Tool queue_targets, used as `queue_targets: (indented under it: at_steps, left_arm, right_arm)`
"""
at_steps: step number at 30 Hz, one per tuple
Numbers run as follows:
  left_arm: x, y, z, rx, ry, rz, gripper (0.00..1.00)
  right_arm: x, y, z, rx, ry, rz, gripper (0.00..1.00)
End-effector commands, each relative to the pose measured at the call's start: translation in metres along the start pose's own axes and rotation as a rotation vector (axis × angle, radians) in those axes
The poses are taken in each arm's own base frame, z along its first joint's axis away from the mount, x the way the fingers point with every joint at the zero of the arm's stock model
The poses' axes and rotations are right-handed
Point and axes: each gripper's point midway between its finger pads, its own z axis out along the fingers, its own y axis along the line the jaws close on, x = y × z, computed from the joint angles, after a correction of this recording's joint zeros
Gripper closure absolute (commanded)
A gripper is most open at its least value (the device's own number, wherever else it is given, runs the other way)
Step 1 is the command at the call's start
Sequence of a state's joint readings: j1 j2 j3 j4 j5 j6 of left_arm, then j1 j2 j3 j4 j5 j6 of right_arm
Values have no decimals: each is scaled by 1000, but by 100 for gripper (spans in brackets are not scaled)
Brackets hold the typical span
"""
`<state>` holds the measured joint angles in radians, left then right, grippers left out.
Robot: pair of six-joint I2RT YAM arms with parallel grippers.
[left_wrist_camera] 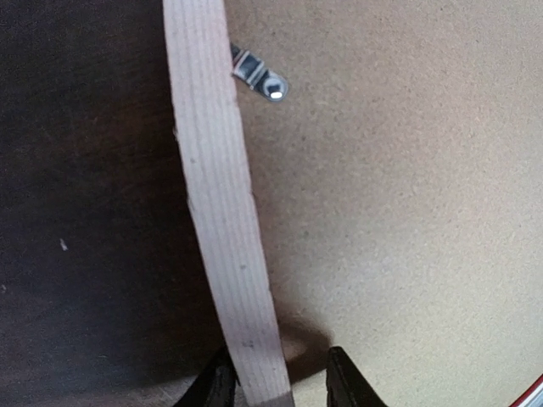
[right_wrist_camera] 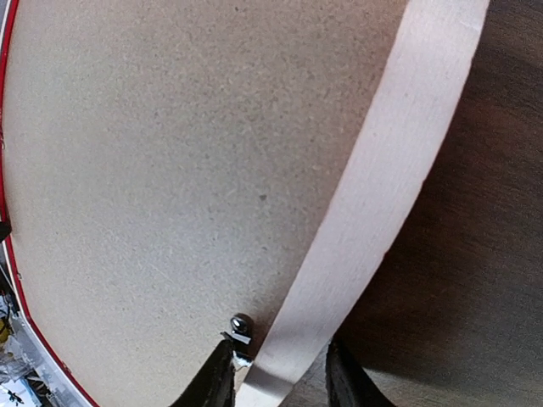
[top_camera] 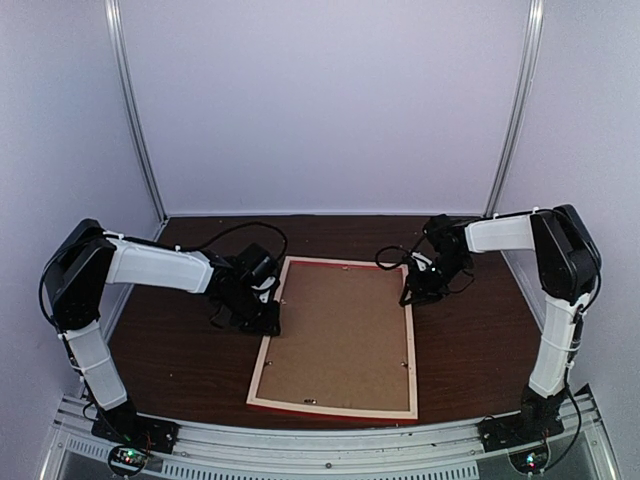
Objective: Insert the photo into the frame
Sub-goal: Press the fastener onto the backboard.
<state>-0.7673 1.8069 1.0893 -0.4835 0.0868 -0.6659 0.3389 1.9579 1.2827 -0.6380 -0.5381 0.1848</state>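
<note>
Frame [top_camera: 266,340] lies back-up, both side rails straddled.
Left gripper [left_wrist_camera: 273,381] and right gripper [right_wrist_camera: 276,377] sit part-open, holding nothing; best close both squarely, together, so the frame doesn't skew.

Frame [top_camera: 330,408] lies flat, face down on the dark table [top_camera: 180,350], approx centred, long sides running near-to-far, far end skewed slightly right. Back is up: thin pale bare-wood strips [left_wrist_camera: 222,212] [right_wrist_camera: 373,195], w/ red showing along the outer edge. Brown backing board [top_camera: 340,335] fills the opening. Small metal clips [left_wrist_camera: 259,76] [right_wrist_camera: 241,326] sit at the strips' inner edge, over the board.
</note>
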Motion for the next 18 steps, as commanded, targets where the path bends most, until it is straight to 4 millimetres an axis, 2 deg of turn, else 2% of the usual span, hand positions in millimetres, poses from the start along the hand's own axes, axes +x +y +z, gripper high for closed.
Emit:
queue_targets:
  at_steps: [1, 9, 14, 18]
  left_arm:
    - [-5, -18, -11, 88, -55, 3, 61]
    - [-20, -4, -25, 3, -109, 37, 43]
    - [-43, 15, -29, -9, -126, 17, 36]
    - [-67, 32, -21, -21, -122, -15, 30]
  right_arm:
    - [-6, -1, 3, 30, -7, -1, 67]
    - [-36, -7, 2, 77, -16, -87, 75]
    - [-56, 0, -1, 58, -31, -139, 76]
    - [-70, 7, -3, 36, -49, -169, 75]
